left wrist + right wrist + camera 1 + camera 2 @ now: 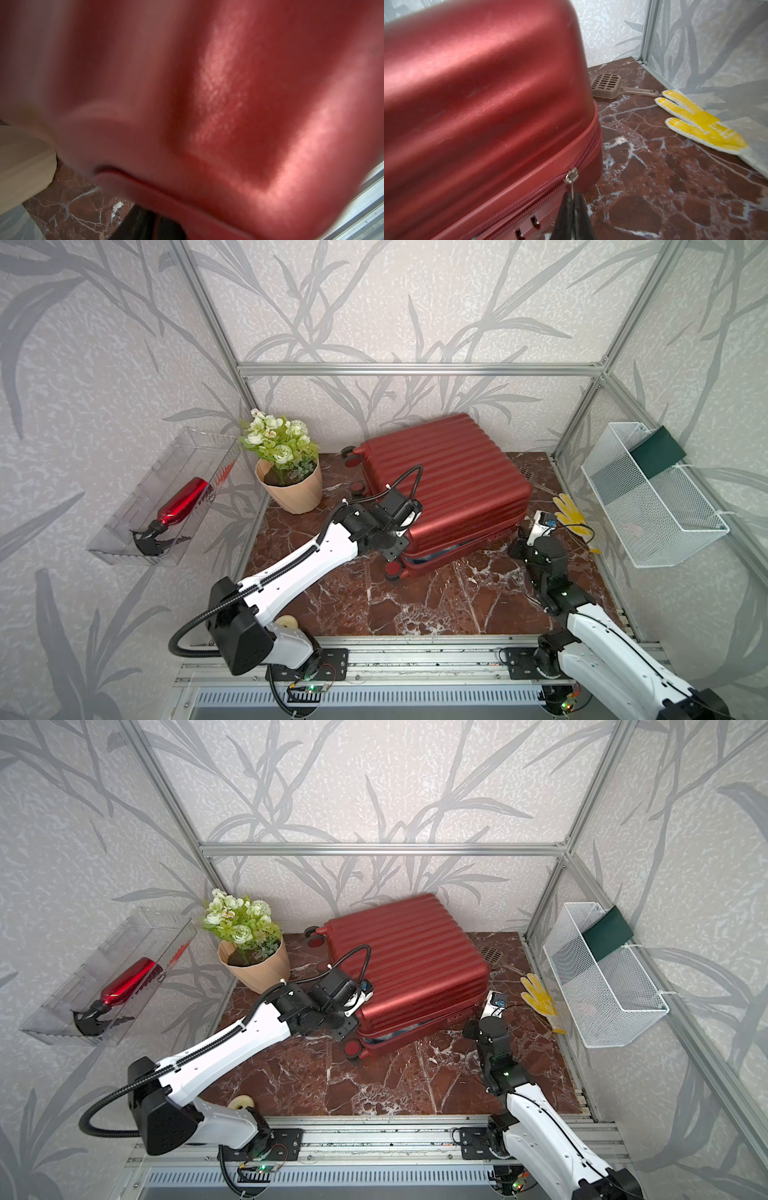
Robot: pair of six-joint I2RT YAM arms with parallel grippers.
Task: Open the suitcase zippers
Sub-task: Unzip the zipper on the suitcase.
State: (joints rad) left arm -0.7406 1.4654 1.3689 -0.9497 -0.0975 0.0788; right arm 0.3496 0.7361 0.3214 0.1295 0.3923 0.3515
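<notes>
The dark red ribbed suitcase lies flat at the back of the marble table. Along its near side the seam gapes a little and shows blue lining. My right gripper is at the case's near right corner, shut on the silver pull of the zippers. My left gripper presses against the near left corner, above a wheel. The left wrist view is filled by blurred red shell, with just the black tips of its jaws showing at the bottom edge.
A potted flower stands left of the case. Right of it lie a yellow glove and a brown scoop. On the side walls hang a clear bin with a red spray bottle and a white wire basket.
</notes>
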